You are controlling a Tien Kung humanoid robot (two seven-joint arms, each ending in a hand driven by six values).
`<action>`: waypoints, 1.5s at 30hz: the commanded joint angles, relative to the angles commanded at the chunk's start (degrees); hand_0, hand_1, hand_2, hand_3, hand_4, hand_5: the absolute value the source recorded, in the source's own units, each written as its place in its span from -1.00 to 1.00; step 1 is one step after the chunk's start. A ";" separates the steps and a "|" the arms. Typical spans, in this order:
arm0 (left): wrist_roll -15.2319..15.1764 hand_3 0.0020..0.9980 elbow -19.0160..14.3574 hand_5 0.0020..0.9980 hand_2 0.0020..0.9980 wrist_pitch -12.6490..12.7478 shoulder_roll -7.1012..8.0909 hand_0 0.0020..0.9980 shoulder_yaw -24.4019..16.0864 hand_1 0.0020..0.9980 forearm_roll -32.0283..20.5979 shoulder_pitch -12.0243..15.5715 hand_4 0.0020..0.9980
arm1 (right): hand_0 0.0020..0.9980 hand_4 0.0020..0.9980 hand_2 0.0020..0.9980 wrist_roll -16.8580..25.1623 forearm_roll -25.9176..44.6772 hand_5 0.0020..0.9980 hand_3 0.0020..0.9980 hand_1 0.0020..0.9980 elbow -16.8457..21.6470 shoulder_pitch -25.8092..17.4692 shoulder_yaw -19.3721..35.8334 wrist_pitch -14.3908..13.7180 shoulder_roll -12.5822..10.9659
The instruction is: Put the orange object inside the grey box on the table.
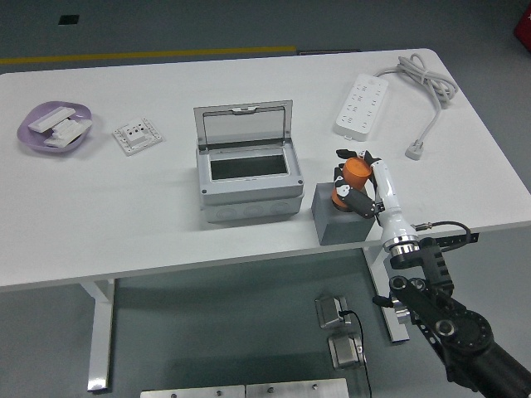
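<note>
A: Where was the orange object [356,170] at that moment?

B: Over toward the right of the white table [124,215], close to its near edge. The right hand [362,184] had it, the fingers curled round it and pinching it from both sides. It sat just above a small dark grey block [336,220], though whether it was touching the block's top or slightly clear of it was hard to tell.

A: And the grey box [249,178]?

B: Near the middle of the table, just left of the block and the hand. Its clear lid [244,124] stood upright at the far side, so the dark opening faced up. The orange object was outside it, to its right.

A: How did the arm come in?

B: From the lower right corner, black at the forearm, then a white wrist section reaching up over the near edge to the hand.

A: Anything else on the table?

B: At the far left, a purple dish [37,126] holding some white pieces, with a white socket plate [137,136] just beside it to the right. At the far right lay a white power strip [362,103], its grey cable [427,79] looped toward the right edge and ending in a plug [416,150].
</note>
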 joint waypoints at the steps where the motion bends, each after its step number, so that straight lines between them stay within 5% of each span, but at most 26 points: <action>1: 0.00 0.22 0.00 -0.72 0.05 0.00 0.00 0.27 0.00 0.13 0.00 -0.01 0.13 | 0.28 -1.00 0.27 -0.04 -0.13 -1.00 0.27 0.21 0.05 0.12 -0.01 -0.08 0.01; 12: 0.05 0.22 0.00 -0.73 0.05 0.07 0.12 0.27 -0.18 0.13 0.16 -0.06 0.13 | 0.14 -1.00 0.22 -3.22 -5.98 -1.00 0.20 0.09 0.68 4.47 -1.56 -2.59 0.50; 19: 0.09 0.22 0.00 -0.73 0.05 0.29 0.29 0.27 -0.59 0.13 0.71 -0.13 0.14 | 0.06 -1.00 0.22 -9.15 -14.18 -1.00 0.20 0.08 -0.77 10.72 -5.55 -3.67 2.34; 20: 0.09 0.22 0.00 -0.73 0.05 0.32 0.33 0.27 -0.64 0.13 0.78 -0.15 0.14 | 0.06 -1.00 0.22 -10.12 -15.58 -1.00 0.20 0.08 -1.27 11.79 -6.30 -3.60 2.63; 21: 0.09 0.22 0.00 -0.73 0.05 0.35 0.38 0.27 -0.68 0.13 0.84 -0.17 0.14 | -0.28 -1.00 0.21 -11.20 -17.14 -1.00 0.20 -0.09 -1.98 13.08 -7.18 -3.45 3.00; 32: 0.30 0.22 0.00 -0.73 0.05 0.46 0.95 0.27 -0.81 0.14 1.28 -0.33 0.14 | -0.50 -1.00 0.21 -15.86 -26.85 -1.00 0.18 -0.21 -9.41 22.64 -15.07 -1.49 5.87; 33: 0.30 0.22 0.00 -0.73 0.05 0.46 0.99 0.26 -0.83 0.14 1.35 -0.37 0.14 | -0.73 -1.00 0.20 -16.05 -27.07 -1.00 0.17 -0.30 -10.30 23.39 -16.20 -1.29 5.87; 45: 0.24 0.22 0.00 -0.73 0.05 0.39 1.20 0.26 -1.48 0.14 2.80 -1.32 0.15 | -0.75 -1.00 0.19 -16.41 -28.03 -1.00 0.15 -0.31 -19.88 29.56 -25.50 0.55 5.87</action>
